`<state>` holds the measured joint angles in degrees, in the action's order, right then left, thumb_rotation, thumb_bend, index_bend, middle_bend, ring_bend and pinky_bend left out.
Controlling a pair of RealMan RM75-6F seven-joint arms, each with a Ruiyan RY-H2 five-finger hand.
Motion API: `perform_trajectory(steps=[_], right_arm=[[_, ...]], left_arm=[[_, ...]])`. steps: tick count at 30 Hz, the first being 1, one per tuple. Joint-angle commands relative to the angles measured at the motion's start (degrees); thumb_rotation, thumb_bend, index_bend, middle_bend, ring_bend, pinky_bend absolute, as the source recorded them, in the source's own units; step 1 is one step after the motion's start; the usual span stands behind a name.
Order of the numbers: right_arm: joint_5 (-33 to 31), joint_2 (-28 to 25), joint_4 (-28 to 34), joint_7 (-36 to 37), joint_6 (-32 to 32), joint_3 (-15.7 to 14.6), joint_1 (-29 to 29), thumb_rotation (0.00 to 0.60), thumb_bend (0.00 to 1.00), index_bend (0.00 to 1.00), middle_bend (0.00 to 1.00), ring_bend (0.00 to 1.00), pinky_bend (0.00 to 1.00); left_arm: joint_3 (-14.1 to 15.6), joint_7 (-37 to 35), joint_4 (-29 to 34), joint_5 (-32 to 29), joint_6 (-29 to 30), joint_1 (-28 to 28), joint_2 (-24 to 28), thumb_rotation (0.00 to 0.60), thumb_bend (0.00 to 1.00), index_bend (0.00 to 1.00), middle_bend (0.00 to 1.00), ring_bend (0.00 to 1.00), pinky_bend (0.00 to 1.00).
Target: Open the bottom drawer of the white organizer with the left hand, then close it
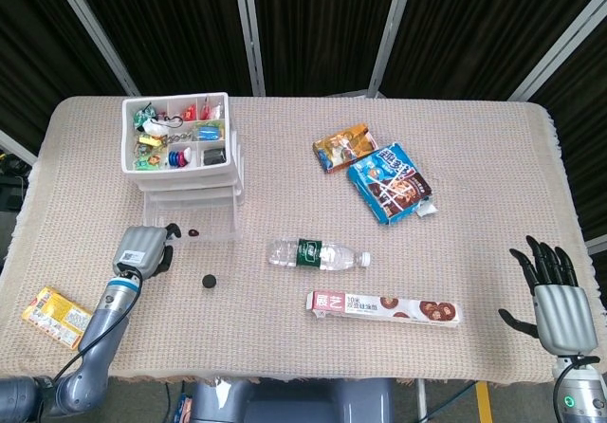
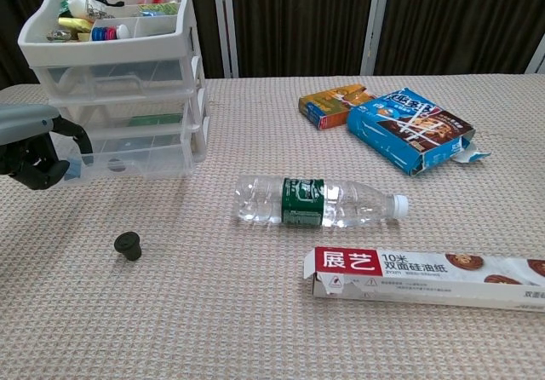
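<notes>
The white organizer [image 1: 236,165] stands at the table's back left, its top tray full of small items. Its clear bottom drawer [image 1: 211,225] is pulled out toward the table's front, well past the drawers above. A small dark item [image 1: 194,232] lies inside it. My left hand [image 1: 142,248] holds the drawer's front edge, fingers hooked over it. In the chest view the same hand [image 2: 30,146] grips the left front of the drawer [image 2: 136,152]. My right hand [image 1: 555,295] hovers by the table's front right corner, fingers spread, holding nothing.
A small black cap [image 1: 209,279] lies just right of my left hand. A water bottle [image 1: 318,254] lies on its side mid-table, a long baking-paper box [image 1: 384,306] in front of it. A blue cookie box [image 1: 389,183], an orange pack [image 1: 344,146] and a yellow packet [image 1: 55,316] also lie about.
</notes>
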<state>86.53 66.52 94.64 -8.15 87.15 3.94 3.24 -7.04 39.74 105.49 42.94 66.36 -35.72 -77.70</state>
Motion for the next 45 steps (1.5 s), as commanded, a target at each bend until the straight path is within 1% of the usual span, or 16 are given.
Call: perform_trajectory(steps=[1, 4, 5, 7, 10, 13, 16, 19, 22, 24, 26, 28, 31, 34, 39, 45], right_arm=[[-0.06, 0.00, 0.02, -0.04, -0.04, 0.01, 0.00, 0.600, 0.01, 0.16, 0.00, 0.00, 0.00], [-0.08, 0.01, 0.05, -0.12, -0.05, 0.03, 0.01, 0.600, 0.01, 0.16, 0.00, 0.00, 0.00], [-0.10, 0.02, 0.04, -0.14, -0.05, 0.04, 0.02, 0.600, 0.01, 0.16, 0.00, 0.00, 0.00], [-0.17, 0.04, 0.04, -0.17, -0.06, 0.07, 0.01, 0.600, 0.01, 0.16, 0.00, 0.00, 0.00], [-0.20, 0.07, 0.07, -0.21, -0.09, 0.07, 0.02, 0.600, 0.01, 0.16, 0.00, 0.00, 0.00], [-0.16, 0.07, 0.04, -0.22, -0.01, 0.09, 0.00, 0.600, 0.01, 0.16, 0.00, 0.00, 0.00], [-0.19, 0.06, 0.02, -0.20, 0.01, 0.09, -0.03, 0.600, 0.01, 0.16, 0.00, 0.00, 0.00], [-0.19, 0.07, 0.02, -0.19, -0.01, 0.10, -0.01, 0.600, 0.01, 0.16, 0.00, 0.00, 0.00], [-0.21, 0.07, 0.05, -0.20, -0.05, 0.09, 0.00, 0.600, 0.01, 0.16, 0.00, 0.00, 0.00], [-0.21, 0.09, 0.08, -0.25, -0.07, 0.10, 0.01, 0.600, 0.01, 0.16, 0.00, 0.00, 0.00], [-0.21, 0.09, 0.08, -0.31, 0.00, 0.11, -0.01, 0.600, 0.01, 0.16, 0.00, 0.00, 0.00], [-0.21, 0.10, 0.09, -0.34, 0.04, 0.12, -0.03, 0.600, 0.01, 0.16, 0.00, 0.00, 0.00], [-0.25, 0.09, 0.10, -0.35, 0.08, 0.12, -0.07, 0.600, 0.01, 0.16, 0.00, 0.00, 0.00], [-0.34, 0.06, 0.09, -0.29, 0.03, 0.14, -0.08, 0.600, 0.01, 0.16, 0.00, 0.00, 0.00], [-0.43, 0.00, 0.11, -0.14, -0.06, 0.16, -0.06, 0.600, 0.01, 0.16, 0.00, 0.00, 0.00], [-0.47, -0.07, 0.14, 0.08, -0.11, 0.18, -0.05, 0.600, 0.01, 0.16, 0.00, 0.00, 0.00]], left_arm=[[0.76, -0.87, 0.05, 1.47, 0.31, 0.52, 0.42, 0.600, 0.64, 0.34, 0.85, 0.84, 0.81], [1.71, -0.61, -0.59, 3.56, 1.11, 0.77, 0.66, 0.600, 0.64, 0.26, 0.79, 0.79, 0.76], [1.91, -0.63, -0.70, 4.23, 1.45, 0.88, 0.65, 0.600, 0.63, 0.23, 0.75, 0.75, 0.73], [2.55, -0.66, -1.08, 6.63, 2.57, 1.22, 0.66, 0.600, 0.60, 0.16, 0.63, 0.63, 0.63], [3.24, -0.85, -1.36, 9.56, 3.82, 1.68, 0.78, 0.600, 0.54, 0.12, 0.46, 0.49, 0.52], [3.87, -1.23, -0.87, 12.54, 5.01, 2.24, 1.33, 0.600, 0.45, 0.08, 0.35, 0.40, 0.46], [4.20, -1.79, 0.80, 13.96, 5.50, 2.71, 2.23, 0.600, 0.41, 0.07, 0.29, 0.34, 0.44], [5.10, -2.23, 3.91, 16.23, 6.12, 3.41, 3.91, 0.600, 0.40, 0.07, 0.28, 0.34, 0.44], [6.98, -1.64, 7.13, 19.48, 6.54, 4.19, 5.77, 0.600, 0.40, 0.07, 0.30, 0.37, 0.47], [8.21, -0.70, 8.58, 21.54, 6.64, 4.51, 6.47, 0.600, 0.39, 0.07, 0.33, 0.41, 0.51], [9.52, 0.52, 9.67, 23.93, 6.75, 4.83, 6.55, 0.600, 0.38, 0.07, 0.42, 0.48, 0.57], [10.13, 1.31, 9.86, 25.20, 6.81, 5.02, 6.07, 0.600, 0.38, 0.08, 0.57, 0.59, 0.65], [11.11, 2.69, 9.11, 25.86, 5.97, 5.19, 4.38, 0.600, 0.38, 0.10, 0.73, 0.72, 0.74], [11.46, 4.25, 7.78, 24.98, 4.90, 5.11, 2.59, 0.600, 0.36, 0.13, 0.82, 0.80, 0.80], [11.64, 6.14, 5.73, 23.16, 3.58, 4.80, 0.91, 0.600, 0.33, 0.17, 0.89, 0.85, 0.84], [9.98, 9.22, 2.53, 16.33, 1.12, 3.48, -2.32, 0.600, 0.33, 0.23, 0.91, 0.87, 0.85]])
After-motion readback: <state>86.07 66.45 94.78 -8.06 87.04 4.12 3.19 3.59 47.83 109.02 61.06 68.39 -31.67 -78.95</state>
